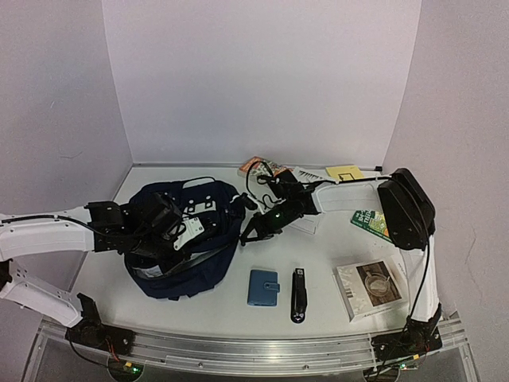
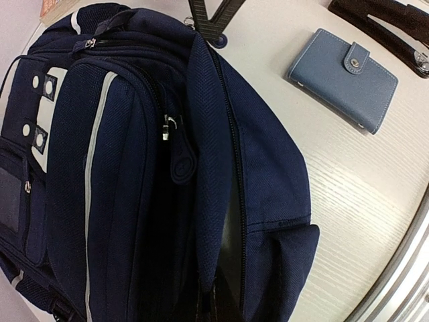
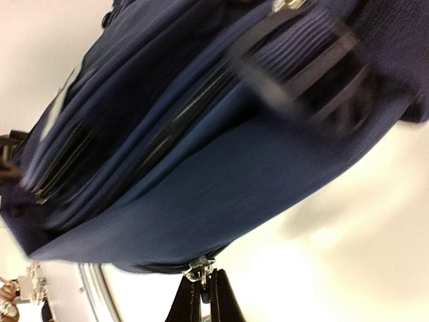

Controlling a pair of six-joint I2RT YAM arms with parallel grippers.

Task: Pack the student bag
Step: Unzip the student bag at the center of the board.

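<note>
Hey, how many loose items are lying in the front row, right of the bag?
3: a blue wallet nearest the bag, a black stapler beside it, and a pale box farthest right. More lie farther back, some partly hidden.

Non-task items sit centre to right on the white tabletop (image 1: pixel 215 314). Light-blue snap wallet (image 1: pixel 263 287) lies near the front edge, flat, flap snapped shut. Black stapler (image 1: pixel 299 294) is just beside it on the right, lying front-to-back, not touching. White box (image 1: pixel 374 289) with a brownish picture on top is further right. Green card (image 1: pixel 371 224) lies behind the box. Rear row: orange-patterned packet (image 1: pixel 258 168), white paper (image 1: pixel 306 173), yellow notepad (image 1: pixel 344 173). Print is too small to read.
</note>
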